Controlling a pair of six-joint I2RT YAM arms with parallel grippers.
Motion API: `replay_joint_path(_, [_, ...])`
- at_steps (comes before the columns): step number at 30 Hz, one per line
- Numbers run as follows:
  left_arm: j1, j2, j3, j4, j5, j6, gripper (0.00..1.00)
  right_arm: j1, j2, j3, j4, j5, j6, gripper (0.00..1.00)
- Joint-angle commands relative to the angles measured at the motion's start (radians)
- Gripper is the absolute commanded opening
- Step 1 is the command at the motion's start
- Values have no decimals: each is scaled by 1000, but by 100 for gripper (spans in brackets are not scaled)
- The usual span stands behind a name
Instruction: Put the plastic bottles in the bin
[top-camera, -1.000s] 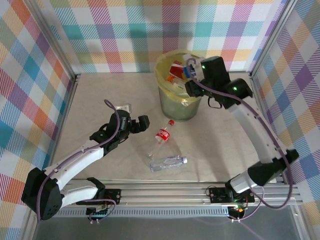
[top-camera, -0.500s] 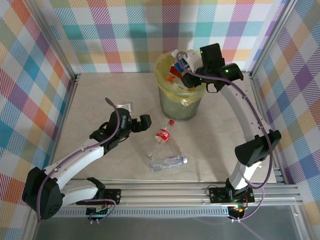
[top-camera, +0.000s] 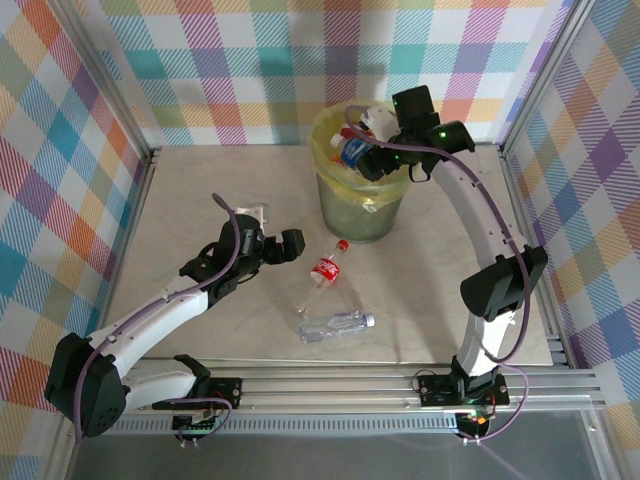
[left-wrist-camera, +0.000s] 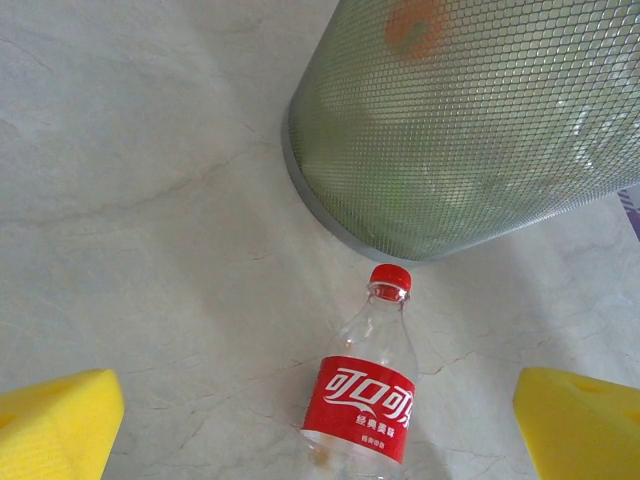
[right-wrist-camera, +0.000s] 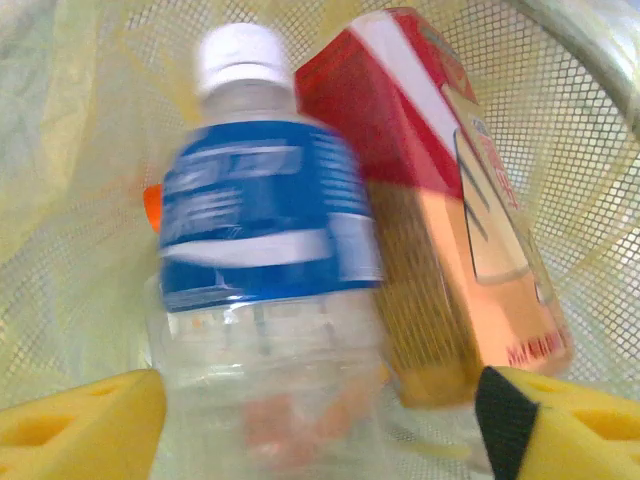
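Pale marbled table (top-camera: 200, 190), evenly lit, soft shadows only. Around the table on three sides — walls (top-camera: 200, 60) of pastel checked cloth. At the table's far corners, bare metal posts (top-camera: 100, 70); along its near edge — a slotted metal rail (top-camera: 350, 385).

Mesh bin (top-camera: 360, 215), yellow-lined, upright at table's 12 o'clock | blue-label bottle (right-wrist-camera: 260, 230), white cap, blurred, inside it | red-label bottle (top-camera: 326, 270) lying at bin's 7 o'clock, cap toward bin | clear bottle (top-camera: 335, 324) lying at its 6 o'clock
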Motion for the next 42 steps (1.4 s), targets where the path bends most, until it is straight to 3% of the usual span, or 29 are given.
replay_joint_path(1, [-6, 9, 38, -8, 30, 41, 100, -2, -7, -2, 0, -2, -12, 86])
replay_joint_path(12, [-13, 67, 66, -38, 120, 146, 100, -2, -59, 4, 12, -31, 34, 94])
replay_joint_path(18, [-79, 136, 115, -111, 127, 231, 100, -1, -128, -11, 25, -33, 123, 100])
replay_joint_path(27, [-145, 271, 161, -126, 133, 288, 96, -2, -275, -131, 71, 210, 417, 100])
replay_joint_path(33, [-164, 357, 194, -141, 129, 300, 100, -2, -414, -299, 94, 367, 562, 100])
replay_joint_path(42, [-190, 477, 215, -142, 88, 304, 100, -2, -632, -542, 188, 363, 664, 100])
